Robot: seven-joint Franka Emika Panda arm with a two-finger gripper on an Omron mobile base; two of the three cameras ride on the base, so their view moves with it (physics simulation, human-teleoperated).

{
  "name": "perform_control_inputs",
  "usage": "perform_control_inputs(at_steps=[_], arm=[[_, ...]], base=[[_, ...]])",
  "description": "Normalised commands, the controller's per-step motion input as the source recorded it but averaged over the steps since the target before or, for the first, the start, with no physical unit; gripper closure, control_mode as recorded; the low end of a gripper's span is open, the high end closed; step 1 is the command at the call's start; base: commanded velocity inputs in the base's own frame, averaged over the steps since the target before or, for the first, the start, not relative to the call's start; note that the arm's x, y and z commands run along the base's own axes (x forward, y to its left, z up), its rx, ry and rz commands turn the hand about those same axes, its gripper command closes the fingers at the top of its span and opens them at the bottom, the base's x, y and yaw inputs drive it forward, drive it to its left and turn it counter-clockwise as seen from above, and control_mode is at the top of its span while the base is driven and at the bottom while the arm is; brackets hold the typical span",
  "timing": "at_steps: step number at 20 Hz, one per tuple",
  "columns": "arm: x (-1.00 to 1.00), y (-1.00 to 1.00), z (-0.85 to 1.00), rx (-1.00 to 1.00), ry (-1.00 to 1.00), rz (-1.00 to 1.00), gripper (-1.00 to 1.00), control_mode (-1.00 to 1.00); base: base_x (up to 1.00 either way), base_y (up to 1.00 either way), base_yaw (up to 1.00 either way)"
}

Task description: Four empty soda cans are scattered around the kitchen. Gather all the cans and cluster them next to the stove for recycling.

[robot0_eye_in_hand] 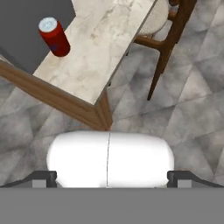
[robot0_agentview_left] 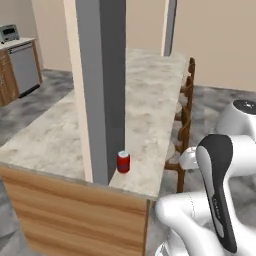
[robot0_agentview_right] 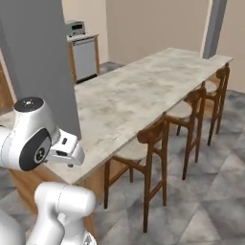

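Step in hand: approach to first soda can (robot0_agentview_left: 123, 162), upright on the island surface (robot0_agentview_left: 150, 115) near its front corner, just beside the grey pillar (robot0_agentview_left: 100, 85). End effector (robot0_eye_in_hand: 111, 177) released, jaws wide, well apart from can. Next: reach over, descend around it.

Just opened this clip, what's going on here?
A white robot arm is parked at the near corner of a long stone-topped kitchen island. One red soda can stands upright on that corner, right beside a grey pillar. The gripper is open and holds nothing; in the hand view it is off the counter's edge, over the floor, with the can ahead of it. Wooden stools line the island's right side. The can has not been picked up yet.
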Motion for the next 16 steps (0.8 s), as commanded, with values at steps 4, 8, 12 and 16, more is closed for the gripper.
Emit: perform_control_inputs(at_steps=[4,8,12,16], arm=[[0.00,0.00,0.00,0.00,0.00,0.00,-1.00,1.00],[0.00,0.00,0.00,0.00,0.00,0.00,-1.00,1.00],[0.00,0.00,0.00,0.00,0.00,0.00,-1.00,1.00],[0.00,0.00,0.00,0.00,0.00,0.00,-1.00,1.00]], base=[[0.01,-0.47,0.51],[0.19,-0.24,0.65],[0.17,-0.22,0.66],[0.08,-0.26,0.57]])
